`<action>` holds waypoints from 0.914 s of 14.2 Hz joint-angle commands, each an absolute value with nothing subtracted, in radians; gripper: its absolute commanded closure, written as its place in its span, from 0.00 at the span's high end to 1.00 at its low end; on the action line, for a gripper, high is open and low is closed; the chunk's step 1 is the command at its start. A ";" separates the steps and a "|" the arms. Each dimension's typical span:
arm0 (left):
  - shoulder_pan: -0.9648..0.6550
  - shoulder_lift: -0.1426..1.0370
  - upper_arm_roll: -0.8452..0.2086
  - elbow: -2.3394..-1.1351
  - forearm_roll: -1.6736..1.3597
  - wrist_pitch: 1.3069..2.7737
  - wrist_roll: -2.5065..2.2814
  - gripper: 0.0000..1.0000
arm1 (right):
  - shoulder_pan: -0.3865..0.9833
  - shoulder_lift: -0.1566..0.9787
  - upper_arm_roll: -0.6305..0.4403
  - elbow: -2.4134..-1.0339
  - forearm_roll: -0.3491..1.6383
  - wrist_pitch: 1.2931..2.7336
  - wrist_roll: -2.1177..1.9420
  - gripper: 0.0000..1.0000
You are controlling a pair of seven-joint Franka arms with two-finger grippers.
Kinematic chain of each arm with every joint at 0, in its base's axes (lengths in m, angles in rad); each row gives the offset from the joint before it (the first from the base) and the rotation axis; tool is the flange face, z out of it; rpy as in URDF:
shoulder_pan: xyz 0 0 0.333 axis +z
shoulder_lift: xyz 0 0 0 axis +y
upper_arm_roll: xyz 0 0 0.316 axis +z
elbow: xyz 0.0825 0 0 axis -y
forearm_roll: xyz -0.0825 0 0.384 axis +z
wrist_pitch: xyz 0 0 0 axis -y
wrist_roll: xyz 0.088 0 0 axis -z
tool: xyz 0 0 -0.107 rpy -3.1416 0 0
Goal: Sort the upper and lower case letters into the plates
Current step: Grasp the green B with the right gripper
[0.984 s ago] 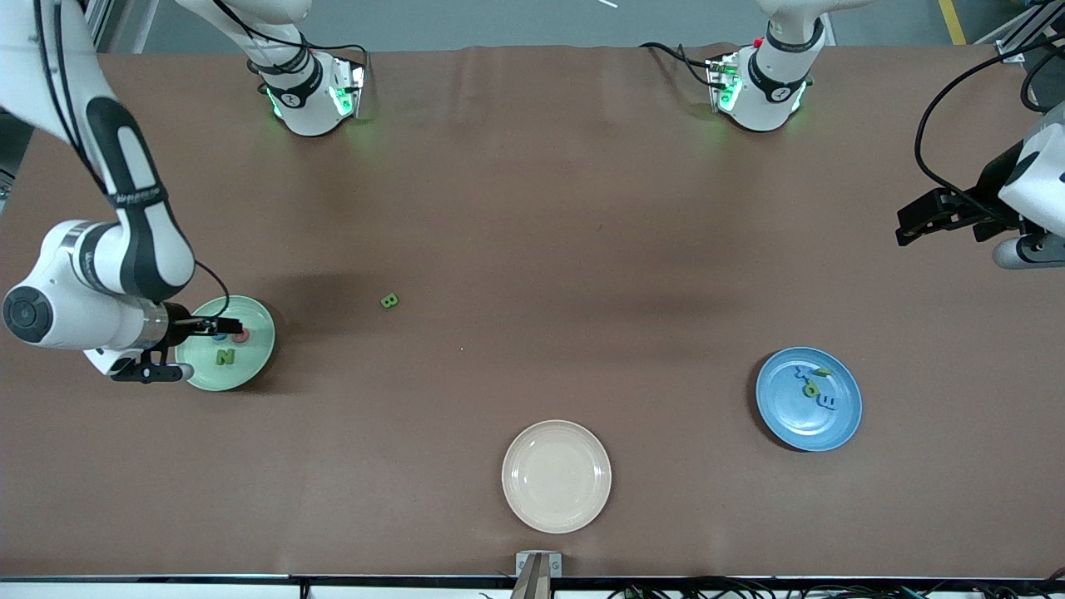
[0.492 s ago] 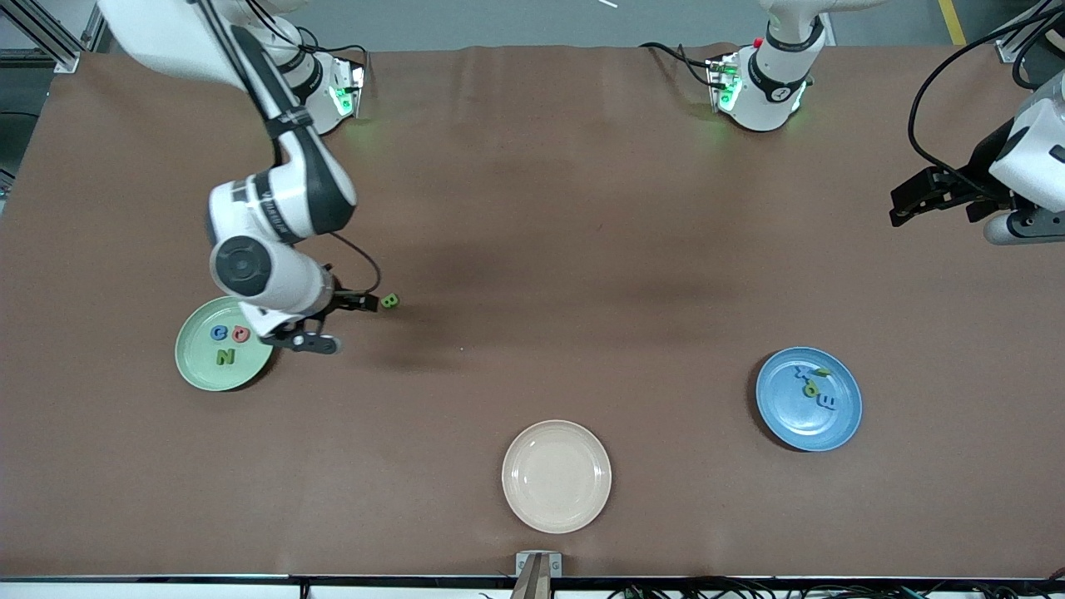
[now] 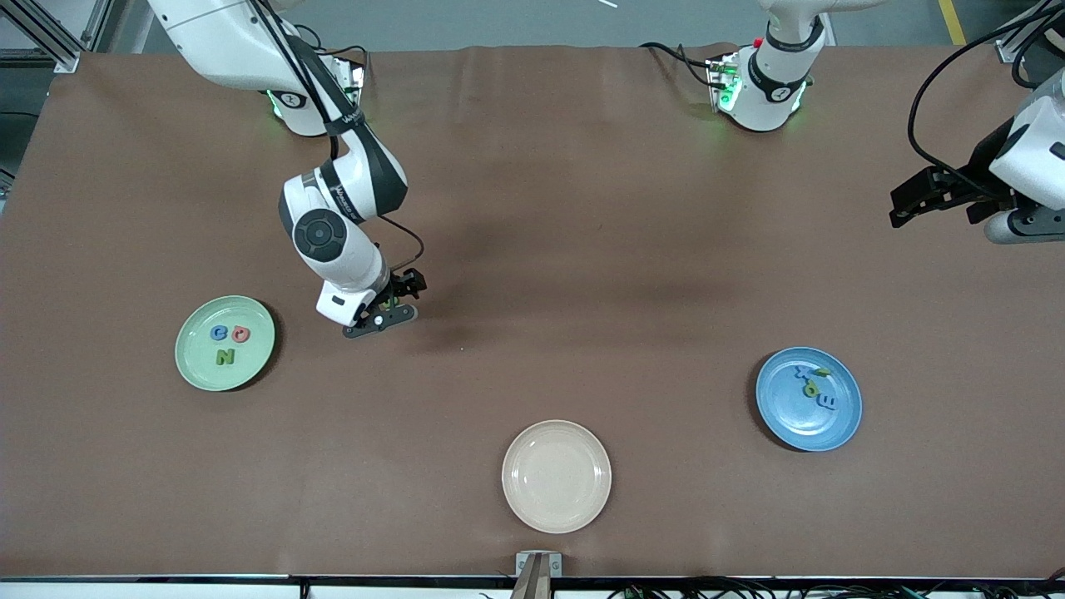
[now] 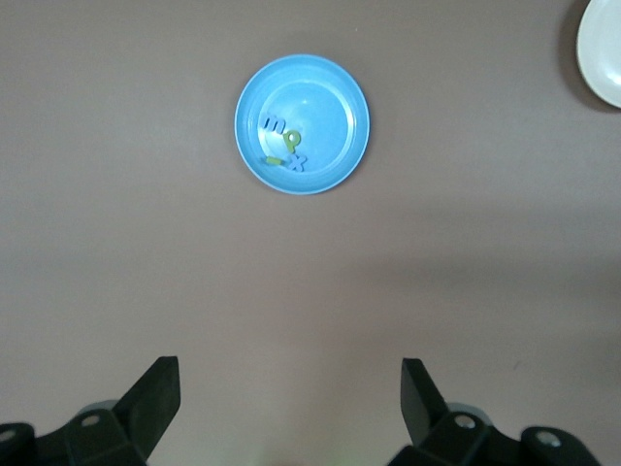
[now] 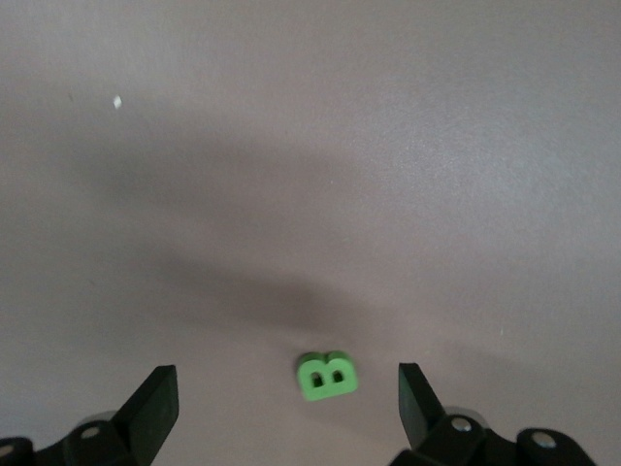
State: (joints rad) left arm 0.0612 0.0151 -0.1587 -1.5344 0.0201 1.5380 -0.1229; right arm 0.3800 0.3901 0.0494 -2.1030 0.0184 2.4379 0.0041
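While set at mid-height of the frame toward the right arm's end of the table, holds three of the letters: mint green plate [image 3: 250,366], with a blue letter [image 3: 219,334] and a pink letter [image 3: 241,334] side by side and a green N [image 3: 225,357] nearer the front camera. Next along, just above mid-height of the frame: right gripper [image 5: 286,377], fingers spread wide and gripping nothing, hanging low over bare table. Seen in full in the right wrist view only: green B [image 5: 327,376], flat on the table beneath the gap between the open fingers, untouched. At bottom centre of the frame: cream plate [image 3: 532,507]. Farther toward the left arm's end, below mid-height: blue plate [image 3: 782,424], carrying a small cluster of letters [image 3: 814,387], blue and green. At the frame's edge, upper part: left gripper [image 4: 291,379], waiting over the table, fingers wide apart, nothing held.
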 commanded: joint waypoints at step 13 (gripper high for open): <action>0.063 -0.005 -0.164 -1.565 0.014 1.566 -0.113 1.00 | 0.353 0.439 0.049 -2.224 0.017 2.606 -0.121 0.80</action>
